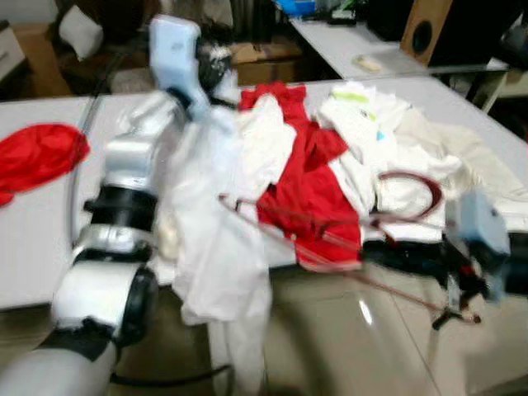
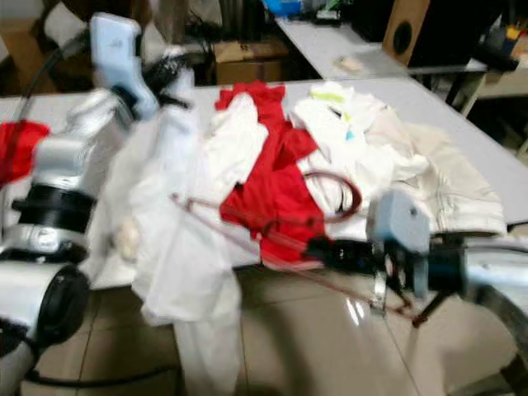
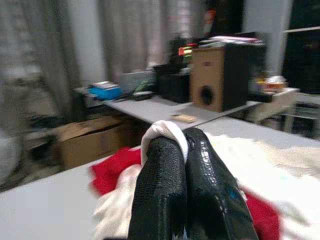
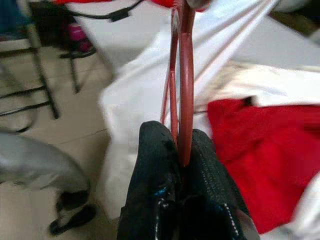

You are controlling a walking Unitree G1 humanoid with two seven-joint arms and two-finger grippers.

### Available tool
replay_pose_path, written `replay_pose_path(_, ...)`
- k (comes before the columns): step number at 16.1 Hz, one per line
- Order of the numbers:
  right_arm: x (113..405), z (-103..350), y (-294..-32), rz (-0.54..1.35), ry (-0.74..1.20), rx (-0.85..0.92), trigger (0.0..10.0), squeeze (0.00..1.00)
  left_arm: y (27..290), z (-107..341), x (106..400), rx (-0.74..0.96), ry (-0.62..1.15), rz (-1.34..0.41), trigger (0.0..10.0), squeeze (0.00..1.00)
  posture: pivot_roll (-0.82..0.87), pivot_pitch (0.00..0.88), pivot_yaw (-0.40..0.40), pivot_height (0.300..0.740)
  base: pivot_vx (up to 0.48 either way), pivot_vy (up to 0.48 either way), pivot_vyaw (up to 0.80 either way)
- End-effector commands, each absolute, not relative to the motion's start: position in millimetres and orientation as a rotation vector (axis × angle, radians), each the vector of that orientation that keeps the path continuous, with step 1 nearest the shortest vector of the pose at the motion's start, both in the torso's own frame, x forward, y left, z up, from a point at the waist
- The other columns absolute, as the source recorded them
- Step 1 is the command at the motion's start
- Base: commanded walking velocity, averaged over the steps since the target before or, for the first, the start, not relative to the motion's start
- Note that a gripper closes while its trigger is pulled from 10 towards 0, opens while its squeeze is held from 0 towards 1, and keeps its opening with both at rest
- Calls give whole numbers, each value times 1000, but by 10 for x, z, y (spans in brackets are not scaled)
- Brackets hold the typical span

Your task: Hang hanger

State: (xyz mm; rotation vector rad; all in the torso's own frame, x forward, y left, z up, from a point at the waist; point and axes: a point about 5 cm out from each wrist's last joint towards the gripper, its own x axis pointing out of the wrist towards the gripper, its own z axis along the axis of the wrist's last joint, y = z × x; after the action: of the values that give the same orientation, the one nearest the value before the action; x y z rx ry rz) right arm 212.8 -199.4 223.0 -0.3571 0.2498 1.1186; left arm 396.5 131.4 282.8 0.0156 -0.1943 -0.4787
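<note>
A dark red wire hanger (image 1: pixel 330 239) floats over the table's front edge, its hook (image 1: pixel 412 198) curling above the clothes. My right gripper (image 4: pixel 181 150) is shut on the hanger (image 4: pixel 182 75) near its neck. A white garment (image 1: pixel 219 247) hangs from my raised left gripper (image 3: pixel 182 150), whose fingers (image 3: pixel 162 185) are shut on a fold of the white cloth (image 3: pixel 165 132). The garment drapes down past the table edge toward the floor. The hanger's left tip is in front of the hanging garment.
A heap of white and red clothes (image 1: pixel 330 157) covers the white table (image 1: pixel 41 223). A red garment (image 1: pixel 37 153) lies alone at the left. Behind stand a second table (image 1: pixel 346 41), a wooden speaker (image 1: pixel 425 29) and cardboard boxes (image 1: pixel 264 58). Tiled floor (image 1: pixel 355 346) lies in front.
</note>
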Motion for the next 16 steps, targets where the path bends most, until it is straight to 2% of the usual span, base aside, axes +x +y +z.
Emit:
replay_pose_path(1, 2179, 2252, -1930, 1129, 209, -384, 10000, 0, 1445, 3011, 3951, 17, -260, -451, 10000, 0, -88, 0, -3, 740, 371, 0, 0)
replay_pose_path(8, 2355, 2211, -1822, 1168, 179, -409, 10000, 0, 1342, 3290, 3841, 25, -353, -530, 10000, 0, -65, 0, -27, 740, 381, 0, 0)
replay_pose_path(13, 2504, 2144, -1737, 1193, 183, -422, 10000, 0, 1101, 3445, 3661, 27, -392, -689, 10000, 0, -69, 0, -28, 740, 0, 0, 0)
replay_pose_path(15, 2694, 2094, -1715, 1152, 180, -421, 10000, 0, 1036, 3572, 3544, 0, -438, -757, 10000, 0, -66, 0, -29, 740, 0, 0, 0)
replay_pose_path(16, 2893, 2092, -1734, 1074, 172, -434, 10000, 0, 1019, 3671, 3489, -36, -463, -792, 10000, 0, -64, 0, -31, 740, 0, 0, 0)
